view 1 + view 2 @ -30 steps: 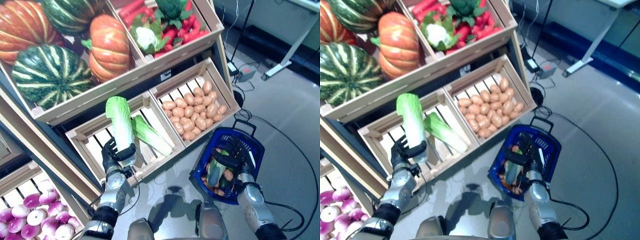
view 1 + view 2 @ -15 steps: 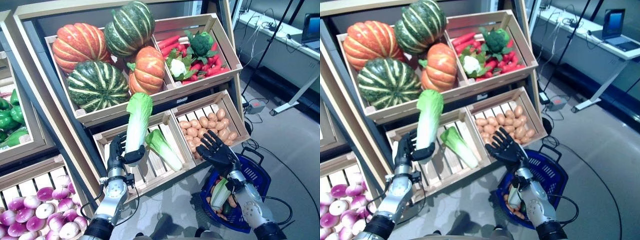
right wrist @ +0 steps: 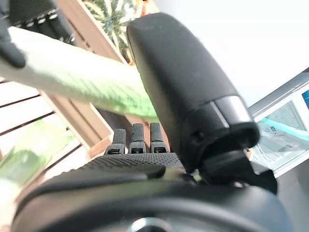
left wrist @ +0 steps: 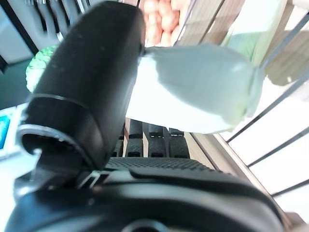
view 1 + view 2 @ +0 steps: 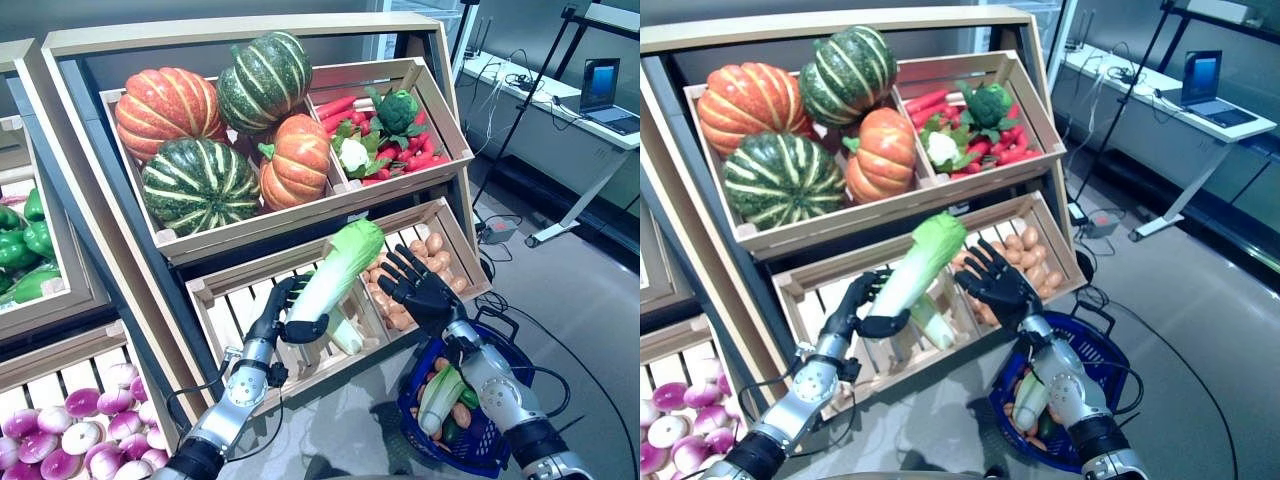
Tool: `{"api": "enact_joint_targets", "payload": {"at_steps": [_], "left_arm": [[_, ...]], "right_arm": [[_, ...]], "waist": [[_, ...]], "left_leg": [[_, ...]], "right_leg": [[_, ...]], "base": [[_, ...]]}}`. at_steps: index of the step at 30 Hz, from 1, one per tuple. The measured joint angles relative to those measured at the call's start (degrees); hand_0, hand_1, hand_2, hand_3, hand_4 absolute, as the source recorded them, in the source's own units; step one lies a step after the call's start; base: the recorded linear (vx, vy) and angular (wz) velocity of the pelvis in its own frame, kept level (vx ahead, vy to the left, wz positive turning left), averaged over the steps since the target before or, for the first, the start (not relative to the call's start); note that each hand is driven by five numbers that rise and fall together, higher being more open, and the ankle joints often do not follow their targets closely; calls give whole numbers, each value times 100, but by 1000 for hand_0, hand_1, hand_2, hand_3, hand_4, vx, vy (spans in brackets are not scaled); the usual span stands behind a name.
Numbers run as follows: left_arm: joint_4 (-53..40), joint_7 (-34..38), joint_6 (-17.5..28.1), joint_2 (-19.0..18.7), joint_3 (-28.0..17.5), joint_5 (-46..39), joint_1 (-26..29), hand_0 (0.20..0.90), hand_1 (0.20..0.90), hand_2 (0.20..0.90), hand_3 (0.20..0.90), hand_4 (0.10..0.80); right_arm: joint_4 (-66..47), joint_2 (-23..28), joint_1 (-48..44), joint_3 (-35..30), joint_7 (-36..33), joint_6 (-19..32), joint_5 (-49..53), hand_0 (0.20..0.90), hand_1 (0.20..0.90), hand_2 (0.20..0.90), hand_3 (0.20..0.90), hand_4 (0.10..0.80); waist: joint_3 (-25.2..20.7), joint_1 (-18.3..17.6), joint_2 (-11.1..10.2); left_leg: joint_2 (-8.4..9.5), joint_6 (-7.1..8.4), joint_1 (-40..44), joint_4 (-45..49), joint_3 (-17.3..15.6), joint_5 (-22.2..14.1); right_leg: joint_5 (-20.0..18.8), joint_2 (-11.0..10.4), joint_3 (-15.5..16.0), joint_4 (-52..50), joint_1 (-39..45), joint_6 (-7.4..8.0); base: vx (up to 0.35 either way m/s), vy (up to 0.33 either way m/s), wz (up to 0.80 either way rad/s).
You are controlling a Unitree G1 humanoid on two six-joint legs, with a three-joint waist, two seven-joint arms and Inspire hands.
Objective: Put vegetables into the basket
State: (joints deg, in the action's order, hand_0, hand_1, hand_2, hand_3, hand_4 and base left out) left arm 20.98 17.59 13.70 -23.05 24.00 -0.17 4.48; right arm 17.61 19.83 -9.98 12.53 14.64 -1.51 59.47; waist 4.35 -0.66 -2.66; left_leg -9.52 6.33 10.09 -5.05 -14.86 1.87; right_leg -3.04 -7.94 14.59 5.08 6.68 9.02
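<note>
Left hand [image 5: 275, 318] grips cabbage [image 5: 335, 268]; right hand [image 5: 420, 290] spread beside.

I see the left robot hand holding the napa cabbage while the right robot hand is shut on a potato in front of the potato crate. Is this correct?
Not quite. The left robot hand does hold the napa cabbage, but the right robot hand holds no potato: its fingers are spread open beside the cabbage's leafy end, in front of the potato crate. The left eye view shows this.
</note>
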Motion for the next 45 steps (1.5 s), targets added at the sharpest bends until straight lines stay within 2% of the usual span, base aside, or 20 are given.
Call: {"api": "enact_joint_targets", "payload": {"at_steps": [10, 19, 23, 26, 33, 39, 45], "left_arm": [[2, 4, 109, -50, 6, 1, 261, 300, 300, 300, 300, 400], [45, 139, 110, -236, 171, 71, 302, 300, 300, 300, 300, 400], [45, 434, 122, -274, 287, 525, 302, 300, 300, 300, 300, 400], [44, 714, 413, -261, 475, 884, 380, 300, 300, 300, 300, 400], [16, 1198, 686, -215, 524, 1274, 649, 300, 300, 300, 300, 400], [17, 1189, 768, -206, 727, 1275, 755, 300, 300, 300, 300, 400], [17, 1168, 794, -186, 724, 1103, 755, 300, 300, 300, 300, 400]], "right_arm": [[58, 3, -402, -2, -59, -112, 354, 900, 900, 900, 900, 800], [523, 1, -729, 1, -367, -595, 610, 900, 900, 900, 900, 800], [747, -14, -776, 37, -697, -730, 630, 900, 900, 900, 900, 800], [938, -63, -776, 255, -1011, -840, 632, 900, 900, 900, 900, 800], [1057, -383, -777, 428, -1730, -871, 621, 900, 900, 900, 900, 800], [1086, -533, -778, 484, -1800, -956, 662, 900, 900, 900, 900, 800], [1130, -557, -778, 547, -1804, -942, 1112, 900, 900, 900, 900, 800]], "waist": [[-17, 9, 0], [-22, 17, 1], [-58, 16, -5], [-72, 15, -11], [-80, -1, -4], [-83, 6, -5], [-86, 19, -1]], "left_leg": [[-1, 3, 13, 0, 1, 10], [1, 3, 102, -1, 8, 10], [2, 4, 102, -1, 10, 15], [2, 5, 102, -1, 11, 15], [4, 5, 108, -1, 23, 16], [10, 5, 115, -1, 19, 16], [11, 1, 121, -1, 19, 24]], "right_leg": [[-15, 4, -11, -1, 9, -8], [-19, 2, -20, 0, 92, -9], [-25, 2, -24, 0, 92, -12], [-25, 2, -23, 0, 92, -12], [-30, 2, -43, 0, 89, -14], [-30, 2, -156, 0, 88, -13], [-32, 2, -161, 0, 93, -12]], "base": [[0, 0, 0], [1, 7, 0], [0, 0, 0], [0, 0, 0], [0, 0, 0], [0, 0, 0], [0, 0, 0]]}}
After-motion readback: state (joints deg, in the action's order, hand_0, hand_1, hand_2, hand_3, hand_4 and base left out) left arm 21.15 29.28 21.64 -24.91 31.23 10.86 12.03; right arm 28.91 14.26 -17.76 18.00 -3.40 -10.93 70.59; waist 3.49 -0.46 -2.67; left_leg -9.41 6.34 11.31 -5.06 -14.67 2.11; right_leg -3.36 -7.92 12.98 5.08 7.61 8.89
